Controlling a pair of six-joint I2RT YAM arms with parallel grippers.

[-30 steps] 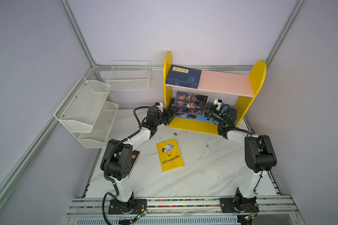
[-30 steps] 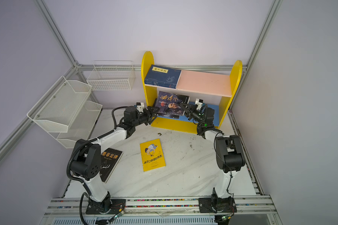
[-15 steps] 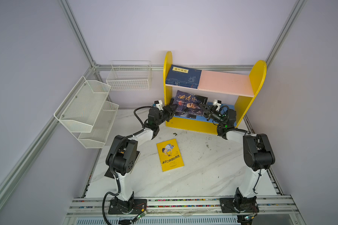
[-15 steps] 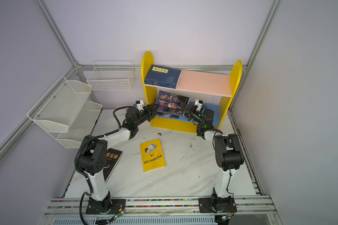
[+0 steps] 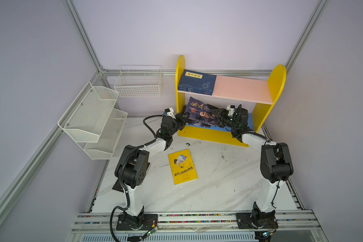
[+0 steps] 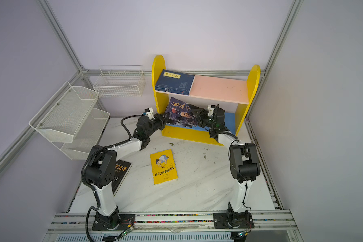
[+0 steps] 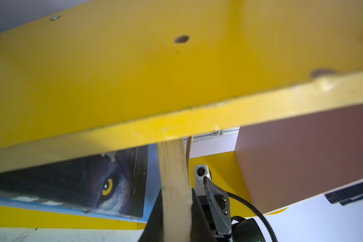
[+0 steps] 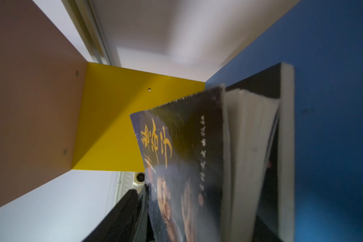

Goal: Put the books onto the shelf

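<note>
In front of the shelf (image 5: 276, 83), a yellow book (image 5: 182, 166) is lying flat on the marble table (image 5: 218, 184). In the shelf's lower tier, the left gripper (image 5: 185, 117) is pinching a tilted black book (image 5: 199, 111) by its corner, while the right gripper (image 5: 216, 114) is straddling its pages with jaws apart. Navy books (image 5: 197, 81) are lying stacked on the shelf's pink board. A wire basket (image 5: 138, 83) is hanging left of the shelf.

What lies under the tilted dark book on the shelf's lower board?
A book with a wolf's eye on its cover, flat on the blue board. The tilted book covers anything further beneath.
</note>
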